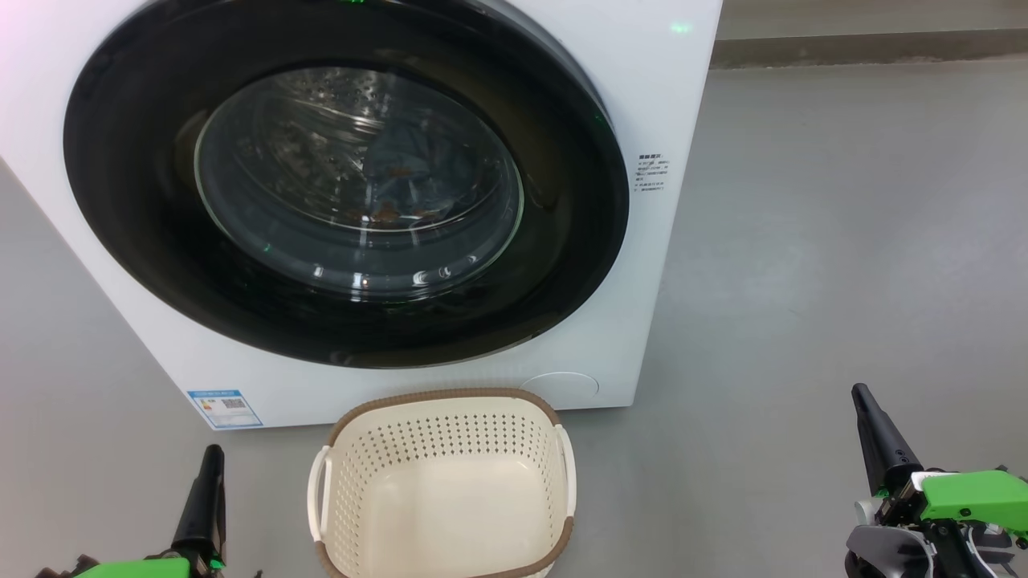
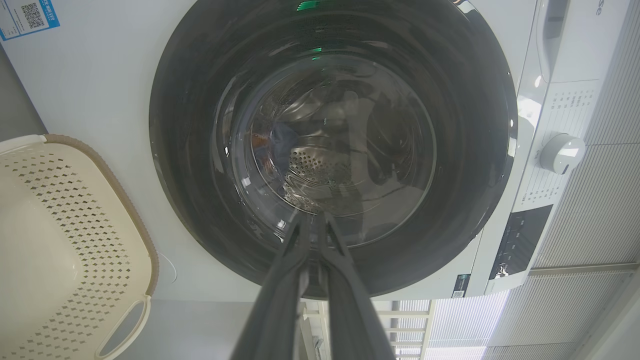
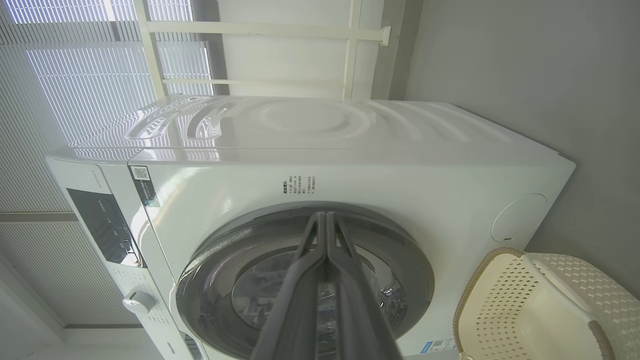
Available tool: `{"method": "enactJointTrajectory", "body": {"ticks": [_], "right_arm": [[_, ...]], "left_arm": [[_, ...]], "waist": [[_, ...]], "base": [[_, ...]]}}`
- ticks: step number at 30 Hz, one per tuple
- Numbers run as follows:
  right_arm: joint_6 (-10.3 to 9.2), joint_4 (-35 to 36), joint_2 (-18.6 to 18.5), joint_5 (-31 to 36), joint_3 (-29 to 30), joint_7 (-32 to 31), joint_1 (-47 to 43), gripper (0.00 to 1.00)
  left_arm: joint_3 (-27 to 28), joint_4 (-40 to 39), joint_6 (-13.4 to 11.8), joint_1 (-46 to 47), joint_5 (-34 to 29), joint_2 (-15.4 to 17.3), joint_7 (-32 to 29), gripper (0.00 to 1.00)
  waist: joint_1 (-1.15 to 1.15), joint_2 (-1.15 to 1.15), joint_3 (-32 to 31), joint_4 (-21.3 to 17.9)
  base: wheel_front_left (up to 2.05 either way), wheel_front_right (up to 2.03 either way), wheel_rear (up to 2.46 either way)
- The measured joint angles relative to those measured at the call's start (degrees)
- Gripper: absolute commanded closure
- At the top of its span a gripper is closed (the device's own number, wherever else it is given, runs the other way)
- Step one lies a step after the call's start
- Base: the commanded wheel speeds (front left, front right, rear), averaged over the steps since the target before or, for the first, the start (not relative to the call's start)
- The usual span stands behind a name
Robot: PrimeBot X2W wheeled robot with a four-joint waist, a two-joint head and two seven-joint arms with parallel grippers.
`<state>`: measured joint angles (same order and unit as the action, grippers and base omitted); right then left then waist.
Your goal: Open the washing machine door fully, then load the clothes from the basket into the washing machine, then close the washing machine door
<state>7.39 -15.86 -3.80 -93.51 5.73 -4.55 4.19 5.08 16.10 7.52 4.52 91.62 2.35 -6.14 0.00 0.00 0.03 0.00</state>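
Floor grey, basket before shut washing machine door; left tool, right tool closed

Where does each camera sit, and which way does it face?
Head view: on the head, looking down at the washing machine door and the basket; left gripper lower left, right gripper lower right.
Left wrist view: on the left wrist, facing the door along its shut fingers.
Right wrist view: on the right wrist, facing the washing machine sideways, shut fingers.
Shared: both wrist views show door and basket.
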Motion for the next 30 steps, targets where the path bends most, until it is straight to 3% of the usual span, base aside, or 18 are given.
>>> {"method": "enactJointTrajectory", "body": {"ticks": [30], "right_arm": [[-0.01,0.0,0.14,0.0,0.15,-0.43,0.01,1.0]], "left_arm": [[0.0,0.0,0.0,0.0,0.0,0.0,0.0,1.0]], "waist": [[0.0,0.0,0.0,0.0]], "base": [[0.0,0.0,0.0]]}}
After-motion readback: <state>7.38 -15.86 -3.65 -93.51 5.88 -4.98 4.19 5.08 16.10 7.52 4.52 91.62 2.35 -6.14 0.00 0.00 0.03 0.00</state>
